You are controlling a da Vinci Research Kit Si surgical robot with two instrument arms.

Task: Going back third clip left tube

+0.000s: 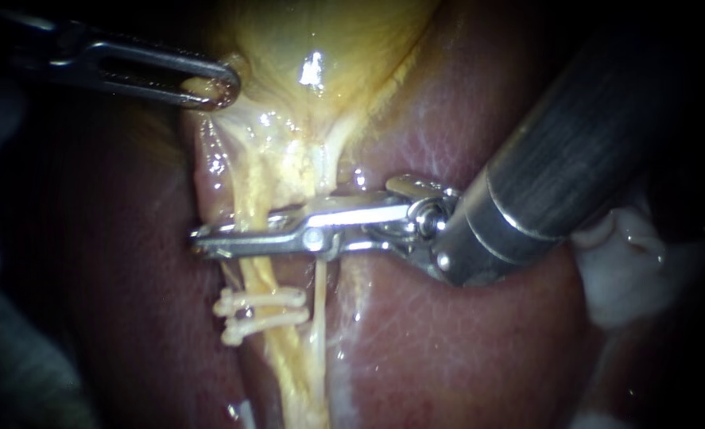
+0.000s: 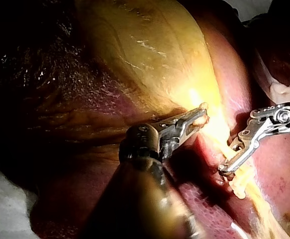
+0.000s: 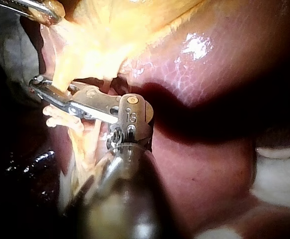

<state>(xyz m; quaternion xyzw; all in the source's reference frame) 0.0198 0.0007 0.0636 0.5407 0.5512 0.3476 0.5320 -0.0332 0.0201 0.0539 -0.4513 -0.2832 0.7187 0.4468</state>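
My right instrument [image 1: 209, 238] comes in from the upper right and lies across the left tube [image 1: 258, 274], a yellow strand running down from the gallbladder [image 1: 312, 48]. Its jaws lie close together with the tube pinched between them. Just below them two white clips [image 1: 261, 310] sit on the same tube. The thin pale right tube [image 1: 319, 294] runs beside it, free. My left instrument [image 1: 217, 86] holds a fold of gallbladder tissue at the upper left. In the right wrist view the jaws [image 3: 45, 87] cross the tube above the clips [image 3: 60, 117].
Dark red liver [image 1: 447, 342] surrounds the tubes on both sides. White gauze [image 1: 630, 270] lies beyond the right instrument's shaft [image 1: 559, 143], and a small metal glint [image 1: 237, 411] shows low beside the left tube.
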